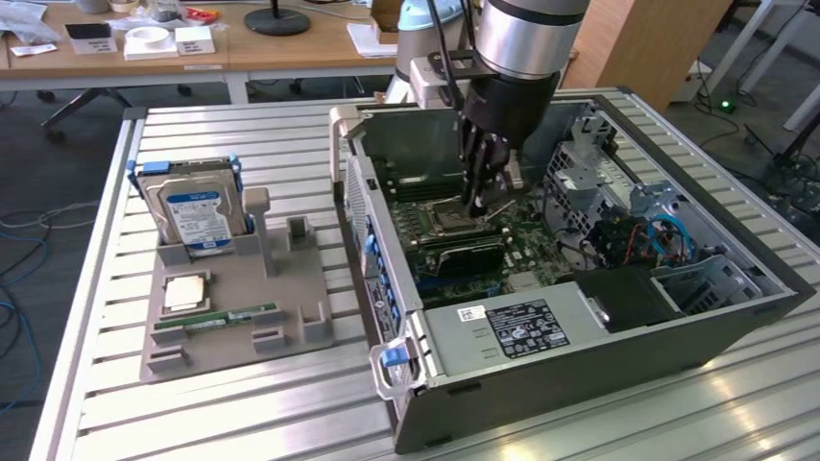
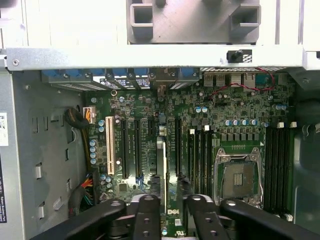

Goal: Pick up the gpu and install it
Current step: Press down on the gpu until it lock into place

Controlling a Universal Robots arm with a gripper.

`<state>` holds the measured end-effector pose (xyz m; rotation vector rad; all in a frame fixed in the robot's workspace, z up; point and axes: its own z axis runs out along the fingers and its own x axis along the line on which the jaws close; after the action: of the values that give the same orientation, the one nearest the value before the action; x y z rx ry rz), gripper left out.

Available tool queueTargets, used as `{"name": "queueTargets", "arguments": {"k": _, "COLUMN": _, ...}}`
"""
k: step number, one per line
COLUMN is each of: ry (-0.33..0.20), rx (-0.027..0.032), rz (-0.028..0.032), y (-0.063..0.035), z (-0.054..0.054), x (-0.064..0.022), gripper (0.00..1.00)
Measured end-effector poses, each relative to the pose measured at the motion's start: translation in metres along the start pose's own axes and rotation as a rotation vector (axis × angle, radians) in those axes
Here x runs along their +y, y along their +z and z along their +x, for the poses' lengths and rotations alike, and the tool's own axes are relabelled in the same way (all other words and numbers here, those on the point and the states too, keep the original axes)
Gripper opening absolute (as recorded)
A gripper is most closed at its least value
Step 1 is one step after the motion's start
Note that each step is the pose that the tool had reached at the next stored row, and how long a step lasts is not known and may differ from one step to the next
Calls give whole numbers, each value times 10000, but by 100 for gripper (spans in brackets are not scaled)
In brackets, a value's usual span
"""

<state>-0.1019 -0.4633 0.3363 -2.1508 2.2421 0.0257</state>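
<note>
My gripper [image 1: 478, 207] reaches down into the open computer case [image 1: 717, 317], just above the motherboard [image 1: 513, 240] beside the empty CPU socket [image 1: 448, 223]. The gpu [image 1: 464, 254] is a thin dark card standing on edge among the expansion slots. In the wrist view the gpu [image 2: 162, 160] appears edge-on as a narrow strip running out from between my fingers [image 2: 148, 210]. The gripper [image 2: 169, 200] is closing on its top edge. The card's lower edge is down at the slots, and I cannot tell how deep it sits.
A grey parts stand [image 1: 230, 317] on the slatted table holds an upright hard drive [image 1: 195, 213], a CPU chip [image 1: 186, 291] and a green RAM stick [image 1: 215, 318]. The power supply [image 1: 519, 328], drive cage [image 1: 596, 163] and cables [image 1: 640, 240] crowd the case interior.
</note>
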Motion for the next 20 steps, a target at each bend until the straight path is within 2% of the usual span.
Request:
{"name": "queueTargets", "arguments": {"k": 3, "ry": 0, "rx": 0, "rz": 0, "y": 0, "z": 0, "x": 0, "gripper": 14}}
{"name": "queueTargets", "arguments": {"k": 5, "ry": 0, "rx": 0, "rz": 0, "y": 0, "z": 0, "x": 0, "gripper": 11}}
{"name": "queueTargets", "arguments": {"k": 14, "ry": 0, "rx": 0, "rz": 0, "y": 2, "z": 0, "x": 0, "gripper": 11}}
{"name": "queueTargets", "arguments": {"k": 20, "ry": 0, "rx": 1, "rz": -1, "y": 79, "z": 3, "x": 1, "gripper": 11}}
